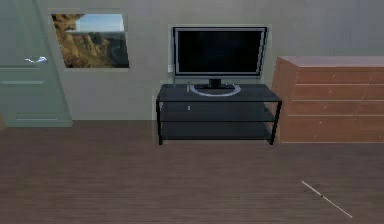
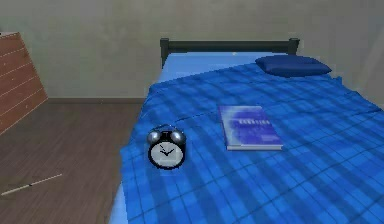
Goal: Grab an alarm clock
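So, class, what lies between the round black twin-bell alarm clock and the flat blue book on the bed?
Only bare blue checked bedspread separates alarm clock and book, in the arm side view.

Bed (image 2: 320, 180) on my arm side, blue plaid cover, carries 3 things. Alarm clock (image 2: 165, 150), black w/ white face, sits near, by the bed's left edge. Blue book (image 2: 250, 127) lies flat to its right, a bit farther. Dark blue pillow (image 2: 292, 66) at far end by headboard. Wood floor (image 2: 70, 150) left of bed: thin pale stick (image 2: 32, 184).

Wood floor (image 1: 150, 180) — television stand (image 1: 218, 112), dresser (image 1: 332, 98), bed (image 2: 260, 130).
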You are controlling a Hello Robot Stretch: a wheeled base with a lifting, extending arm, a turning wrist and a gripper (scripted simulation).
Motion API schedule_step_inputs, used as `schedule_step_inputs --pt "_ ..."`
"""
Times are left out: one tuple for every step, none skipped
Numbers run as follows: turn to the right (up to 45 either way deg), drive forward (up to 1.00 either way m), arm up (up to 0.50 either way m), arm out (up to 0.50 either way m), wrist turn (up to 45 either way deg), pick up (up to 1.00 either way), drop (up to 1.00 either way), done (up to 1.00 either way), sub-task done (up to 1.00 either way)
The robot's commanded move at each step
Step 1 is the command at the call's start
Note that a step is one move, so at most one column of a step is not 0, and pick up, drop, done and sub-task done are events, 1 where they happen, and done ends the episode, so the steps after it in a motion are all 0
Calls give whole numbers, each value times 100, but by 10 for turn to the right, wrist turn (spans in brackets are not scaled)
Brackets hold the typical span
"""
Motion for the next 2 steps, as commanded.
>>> schedule_step_inputs --pt "0 0 50 0 0 0 0 0 0" --pt "0 0 38 0 0 0 0 0 0"
